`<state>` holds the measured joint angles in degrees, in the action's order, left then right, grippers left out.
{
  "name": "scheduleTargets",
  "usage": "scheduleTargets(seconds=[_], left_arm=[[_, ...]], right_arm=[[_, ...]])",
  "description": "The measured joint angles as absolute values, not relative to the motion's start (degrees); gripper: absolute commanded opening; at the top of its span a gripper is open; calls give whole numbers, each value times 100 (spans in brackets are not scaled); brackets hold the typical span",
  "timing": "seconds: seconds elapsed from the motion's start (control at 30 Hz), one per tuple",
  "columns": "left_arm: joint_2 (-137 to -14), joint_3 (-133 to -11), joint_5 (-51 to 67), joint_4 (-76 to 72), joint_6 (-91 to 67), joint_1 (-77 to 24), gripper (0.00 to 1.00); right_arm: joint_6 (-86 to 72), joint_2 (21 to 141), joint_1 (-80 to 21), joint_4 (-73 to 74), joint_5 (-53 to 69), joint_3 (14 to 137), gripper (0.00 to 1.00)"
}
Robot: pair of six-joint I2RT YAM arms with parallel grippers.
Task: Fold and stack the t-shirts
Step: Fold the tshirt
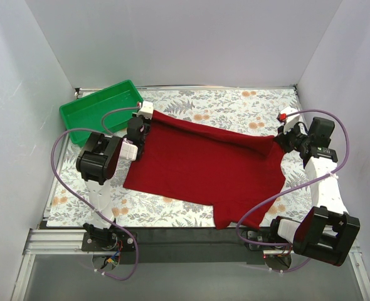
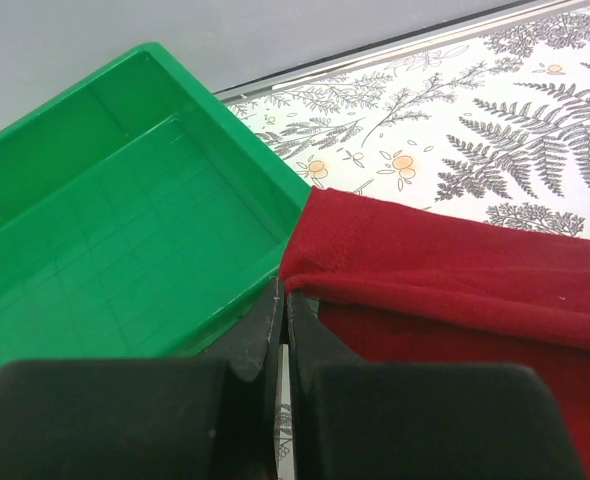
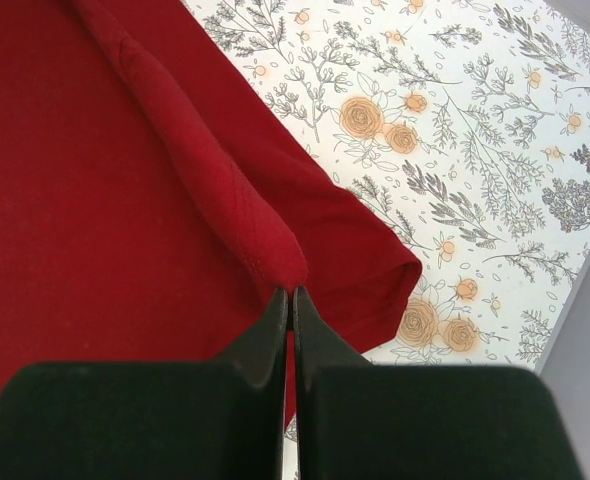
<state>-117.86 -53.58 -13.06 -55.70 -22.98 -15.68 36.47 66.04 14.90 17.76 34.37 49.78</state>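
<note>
A dark red t-shirt [image 1: 204, 166] lies spread across the floral table, its far edge lifted into a taut ridge between my two grippers. My left gripper [image 1: 144, 120] is shut on the shirt's far-left corner [image 2: 320, 262], just beside the green tray. My right gripper [image 1: 280, 139] is shut on the far-right edge, pinching a raised fold of fabric [image 3: 265, 250] at the fingertips. A sleeve [image 3: 375, 270] lies flat on the cloth right of that fold. The near hem and another sleeve hang toward the table's front edge [image 1: 235, 216].
An empty green plastic tray [image 1: 100, 110] stands at the far left corner, its rim close to my left gripper [image 2: 282, 292]. White walls close in on the left, back and right. Floral tablecloth [image 1: 235, 106] shows beyond the shirt.
</note>
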Motion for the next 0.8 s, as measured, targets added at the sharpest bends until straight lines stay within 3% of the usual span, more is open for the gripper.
scheduleTargets(seconds=[0.23, 0.37, 0.5, 0.8], left_arm=[[-11592, -5275, -1306, -5505, -2388, -1568, 5], [-11316, -5070, -1313, -5347, -2512, -1568, 27], [-10960, -4742, -1341, -5256, -2635, -1551, 40], [-10289, -4626, -1297, -4659, -2917, -1546, 50]], right_arm=[[3645, 6604, 1492, 1793, 3610, 4888, 1], [3636, 6613, 1492, 1811, 3760, 4707, 1], [3627, 6657, 1492, 1844, 3848, 4587, 1], [3647, 6700, 1494, 1874, 3997, 4528, 1]])
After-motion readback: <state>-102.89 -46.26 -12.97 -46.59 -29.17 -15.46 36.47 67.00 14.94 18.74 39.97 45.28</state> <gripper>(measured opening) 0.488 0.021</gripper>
